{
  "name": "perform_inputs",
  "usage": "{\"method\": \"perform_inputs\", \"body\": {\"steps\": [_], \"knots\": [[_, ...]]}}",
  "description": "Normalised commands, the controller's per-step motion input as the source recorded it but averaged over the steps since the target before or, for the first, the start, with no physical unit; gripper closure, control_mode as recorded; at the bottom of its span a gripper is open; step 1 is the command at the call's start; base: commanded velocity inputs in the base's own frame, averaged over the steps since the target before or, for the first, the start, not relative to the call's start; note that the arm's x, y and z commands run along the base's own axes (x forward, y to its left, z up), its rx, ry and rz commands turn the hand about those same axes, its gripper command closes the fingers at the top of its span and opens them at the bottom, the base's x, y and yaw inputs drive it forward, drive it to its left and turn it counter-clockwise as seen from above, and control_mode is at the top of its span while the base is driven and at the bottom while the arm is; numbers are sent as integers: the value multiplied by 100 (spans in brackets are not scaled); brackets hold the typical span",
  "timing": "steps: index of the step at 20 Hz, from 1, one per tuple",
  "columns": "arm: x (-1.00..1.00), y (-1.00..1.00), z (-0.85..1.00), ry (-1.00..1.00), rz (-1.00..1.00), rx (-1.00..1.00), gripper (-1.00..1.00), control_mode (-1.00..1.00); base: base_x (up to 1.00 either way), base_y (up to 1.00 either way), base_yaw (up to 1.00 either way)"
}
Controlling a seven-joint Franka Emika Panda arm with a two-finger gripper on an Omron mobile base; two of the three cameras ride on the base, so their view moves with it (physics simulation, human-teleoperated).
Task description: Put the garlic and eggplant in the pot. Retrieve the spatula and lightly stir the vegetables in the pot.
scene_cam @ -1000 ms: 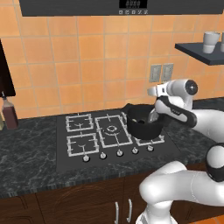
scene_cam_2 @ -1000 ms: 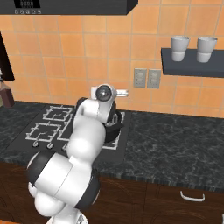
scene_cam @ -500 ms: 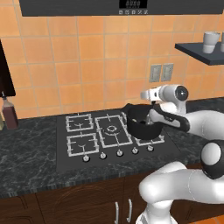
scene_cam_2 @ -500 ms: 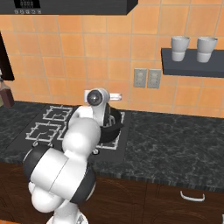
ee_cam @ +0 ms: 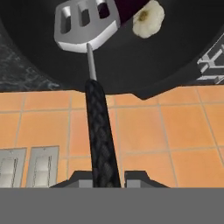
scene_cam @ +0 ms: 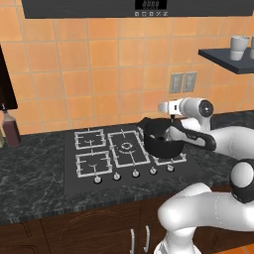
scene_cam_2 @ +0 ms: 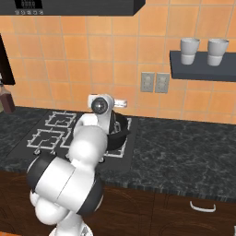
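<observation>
The black pot stands on the stove's right side, and it also shows past my arm. My gripper is shut on the spatula's black handle and hangs just above the pot's back rim. The spatula's silver slotted head reaches down into the pot. Beside the head lies the pale garlic, touching the dark purple eggplant, which is cut off by the frame's edge.
The gas stove has free grates on its left and a row of knobs in front. A brown bottle stands far left. A shelf with cups and wall outlets lie to the right.
My hand with the spatula has swung slightly left over the pot. The pot has not moved.
</observation>
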Motion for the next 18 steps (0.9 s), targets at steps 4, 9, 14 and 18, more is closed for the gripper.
{"method": "perform_inputs", "body": {"steps": [4, 9, 14, 18], "knots": [[8, 0, 43, -1, 0, 9, 100, -100, 0, 0, 0], [5, 0, 39, 0, 0, 5, 100, -100, 0, 0, 0], [0, 0, 31, 0, 0, 3, 100, -100, 0, 0, 0], [0, 0, -6, -1, -3, 2, 100, -100, 0, 0, 0]]}}
